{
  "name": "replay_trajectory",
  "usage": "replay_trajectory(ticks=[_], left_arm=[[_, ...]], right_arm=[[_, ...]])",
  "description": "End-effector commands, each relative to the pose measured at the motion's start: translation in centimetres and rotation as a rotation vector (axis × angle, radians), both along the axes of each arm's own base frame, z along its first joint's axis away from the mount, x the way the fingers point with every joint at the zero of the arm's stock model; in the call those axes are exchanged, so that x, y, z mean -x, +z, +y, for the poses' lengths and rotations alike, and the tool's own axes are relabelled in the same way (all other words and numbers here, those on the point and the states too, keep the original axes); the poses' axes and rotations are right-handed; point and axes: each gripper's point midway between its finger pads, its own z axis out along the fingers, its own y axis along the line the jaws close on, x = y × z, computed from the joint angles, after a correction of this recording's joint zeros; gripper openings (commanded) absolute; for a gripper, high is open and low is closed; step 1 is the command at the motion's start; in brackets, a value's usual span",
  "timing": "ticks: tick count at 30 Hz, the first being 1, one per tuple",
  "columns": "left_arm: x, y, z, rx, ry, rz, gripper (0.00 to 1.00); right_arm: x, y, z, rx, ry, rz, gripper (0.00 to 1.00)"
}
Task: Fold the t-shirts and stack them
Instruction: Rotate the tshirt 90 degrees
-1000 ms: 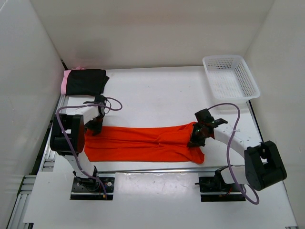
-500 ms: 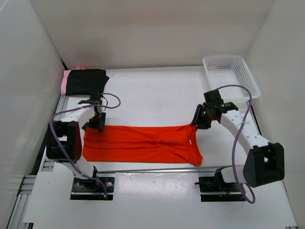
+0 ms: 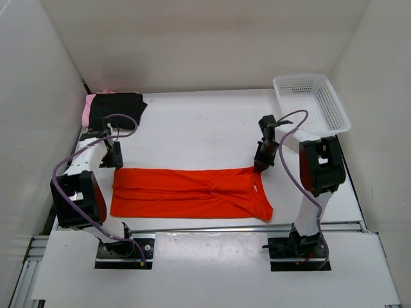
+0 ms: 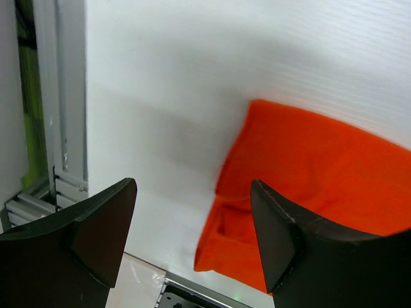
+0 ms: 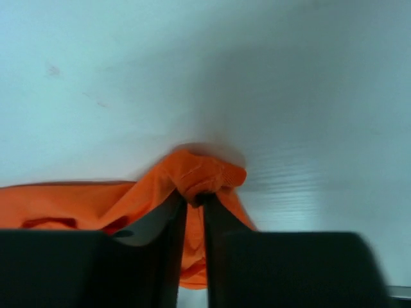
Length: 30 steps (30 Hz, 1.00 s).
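The orange-red t-shirt lies as a long flat strip across the near half of the table. My right gripper is shut on the shirt's far right corner. In the right wrist view the fabric bunches between the fingertips of that gripper. My left gripper hangs open just beyond the shirt's far left corner, holding nothing. In the left wrist view this gripper has its fingers wide apart over bare table, with the shirt's corner to the right. A folded black t-shirt rests on a pink one at the far left.
A white mesh basket stands at the far right corner. White walls close in the table on three sides. A metal rail runs along the table's left edge, and another along the near edge.
The left gripper opened wider and drew back off the shirt's left corner. The right arm swung toward the far side; its gripper let go, then shut again on the far right corner.
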Motion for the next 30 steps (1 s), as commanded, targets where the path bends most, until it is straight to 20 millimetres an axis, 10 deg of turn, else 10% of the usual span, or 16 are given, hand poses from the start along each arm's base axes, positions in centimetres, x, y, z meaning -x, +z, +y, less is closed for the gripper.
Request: replay_trajectory(ticks=[1,3,8,9,13,16,20,26,30], left_arm=[[1.7,-0.4,2.0,0.007,0.085,0.015,0.82],[2.0,-0.5,2.5,0.028,0.111,0.011,0.82],[2.9,-1.6,3.6,0.029,0.155,0.054,0.83],[3.0,-1.9,3.6,0.031,0.155,0.065,0.83],[2.7,-1.8,3.7,0.031,0.155,0.063,0.83],[2.7,-1.9,3.6,0.039,0.152,0.061,0.85],[2.5,-2.0,3.1,0.066,0.143,0.055,0.85],[3.1,-2.6,1.7,0.138,0.124,0.079,0.85],[2.9,-2.6,0.0,0.202,0.087,0.086,0.85]], right_arm=[[-2.8,0.2,1.5,-0.01,0.012,-0.008,0.1],[-4.7,-0.6,1.9,0.001,-0.001,0.002,0.03],[-19.5,5.0,7.9,-0.177,-0.051,-0.274,0.0],[-22.0,3.4,9.6,-0.245,-0.097,-0.28,0.0],[-30.1,10.8,15.8,-0.576,-0.168,-0.577,0.35],[-30.9,14.2,15.3,-0.577,-0.169,-0.689,0.62],[-27.6,18.5,11.0,-0.369,-0.139,-0.786,0.65],[-21.2,10.3,3.8,-0.123,-0.35,-0.551,0.37],[-21.2,7.4,3.8,-0.138,-0.415,-0.409,0.28]])
